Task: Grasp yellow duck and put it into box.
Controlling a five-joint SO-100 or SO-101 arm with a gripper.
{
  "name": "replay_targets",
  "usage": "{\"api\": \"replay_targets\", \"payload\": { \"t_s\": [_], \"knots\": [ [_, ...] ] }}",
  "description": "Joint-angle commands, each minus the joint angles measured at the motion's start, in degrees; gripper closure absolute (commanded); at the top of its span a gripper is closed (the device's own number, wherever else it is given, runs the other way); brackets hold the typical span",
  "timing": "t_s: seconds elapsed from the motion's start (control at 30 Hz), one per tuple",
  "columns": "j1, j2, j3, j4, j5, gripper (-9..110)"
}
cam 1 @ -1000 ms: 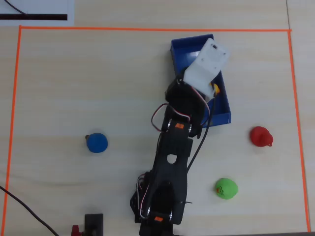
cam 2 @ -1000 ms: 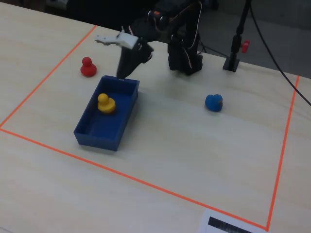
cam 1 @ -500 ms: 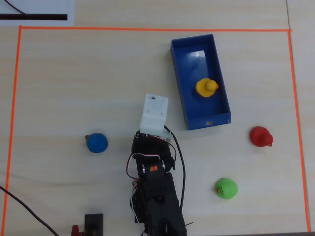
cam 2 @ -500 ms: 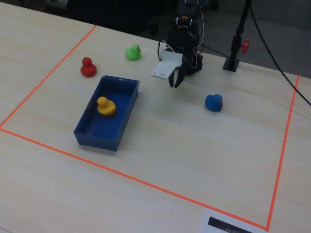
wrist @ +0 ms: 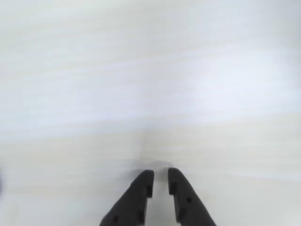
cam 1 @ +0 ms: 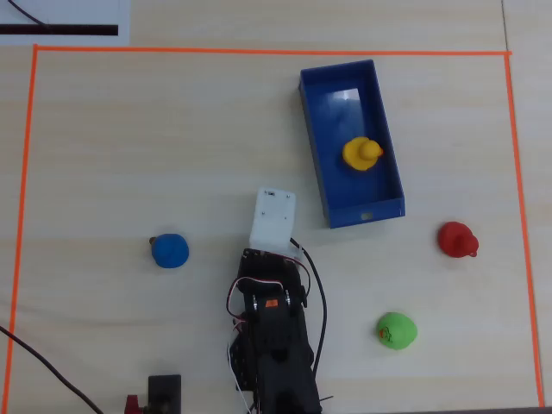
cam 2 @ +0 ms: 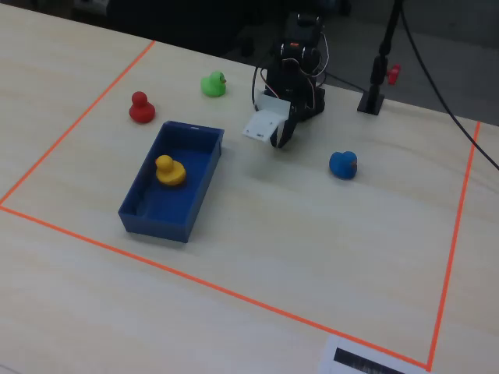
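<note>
Overhead view: a pale wood-grain table point(cam 1: 172, 155) carries an orange tape line point(cam 1: 259, 50) that frames the work area. The box point(cam 1: 317, 138) sits inside that frame near its top edge, and the yellow duck point(cam 1: 361, 153) lies inside the box, about midway along it. Below-left of the box the arm point(cam 1: 272, 336) is folded up. A red duck point(cam 1: 456, 239) and a green duck point(cam 1: 396, 330) lie below-right of the box, a blue duck point(cam 1: 170, 250) well to its left.

Wrist view: the gripper point(wrist: 160, 181) hangs over bare, blurred tabletop, its dark tips a narrow gap apart with nothing between them.

Fixed view: the yellow duck point(cam 2: 168, 171) rests in the box point(cam 2: 156, 222); beyond the table the room is dark, with a stand point(cam 2: 380, 62) at the far edge
</note>
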Motion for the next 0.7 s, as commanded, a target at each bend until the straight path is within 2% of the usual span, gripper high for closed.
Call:
{"api": "replay_targets", "payload": {
  "t_s": [0.0, 0.67],
  "knots": [
    [0.35, 0.00, -0.35, 1.76, -0.09, 101],
    [0.97, 0.00, -0.35, 1.76, 1.67, 100]
  ]
}}
